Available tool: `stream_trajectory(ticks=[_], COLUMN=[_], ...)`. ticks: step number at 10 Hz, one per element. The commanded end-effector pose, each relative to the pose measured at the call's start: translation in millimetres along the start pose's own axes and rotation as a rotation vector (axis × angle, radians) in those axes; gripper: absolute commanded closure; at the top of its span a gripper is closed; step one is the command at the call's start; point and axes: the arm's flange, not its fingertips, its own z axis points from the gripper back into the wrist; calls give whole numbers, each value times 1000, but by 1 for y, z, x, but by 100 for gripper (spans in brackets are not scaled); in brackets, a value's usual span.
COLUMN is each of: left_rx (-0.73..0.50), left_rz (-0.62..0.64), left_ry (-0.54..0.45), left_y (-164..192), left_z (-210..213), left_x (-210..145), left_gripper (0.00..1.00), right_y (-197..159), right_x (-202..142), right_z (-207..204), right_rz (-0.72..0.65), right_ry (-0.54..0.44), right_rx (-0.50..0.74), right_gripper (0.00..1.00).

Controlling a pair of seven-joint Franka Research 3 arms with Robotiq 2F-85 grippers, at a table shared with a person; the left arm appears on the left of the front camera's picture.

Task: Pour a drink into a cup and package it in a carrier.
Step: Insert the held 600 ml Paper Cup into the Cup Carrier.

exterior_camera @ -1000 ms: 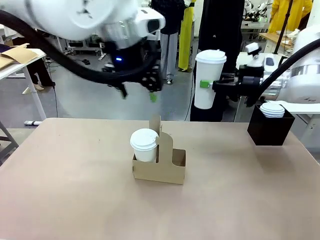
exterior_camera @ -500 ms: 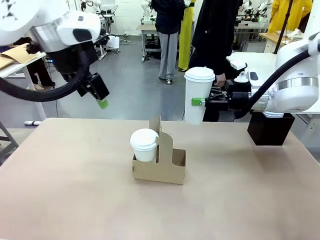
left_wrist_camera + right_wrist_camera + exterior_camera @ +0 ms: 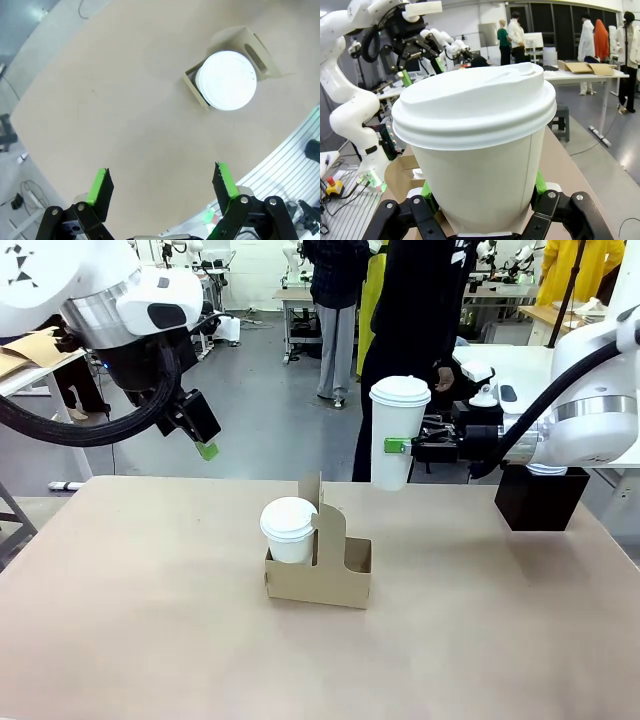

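Gripping a lidded white cup (image 3: 399, 435), your right claw (image 3: 393, 446) holds it raised near the carrier (image 3: 330, 578); your left claw (image 3: 162, 175) hangs open.

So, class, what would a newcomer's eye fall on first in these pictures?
A tall white lidded paper cup hangs in the right gripper, right of centre. A brown cardboard carrier stands at the middle of the tan table with a shorter white lidded cup in its left slot. The left gripper hangs open, high on the left.
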Motion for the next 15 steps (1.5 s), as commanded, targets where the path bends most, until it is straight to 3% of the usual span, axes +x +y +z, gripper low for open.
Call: stream_trajectory(ticks=[1,4,8,15], left_rx=[1,-31,-56,-33], left_rz=[-5,-40,-90,-60], left_ry=[-3,-78,-140,-103], left_y=[0,38,86,92], left_z=[-1,-3,-11,-11], left_x=[-1,-30,-60,-58], left_gripper=[0,0,0,0], right_y=[0,7,23,38], right_x=[0,-15,-40,-79], right_z=[0,-22,-59,-72], right_rz=[0,39,37,-2], right_ry=[0,-7,-33,-1], right_rx=[0,193,328,402], right_gripper=[20,20,20,20])
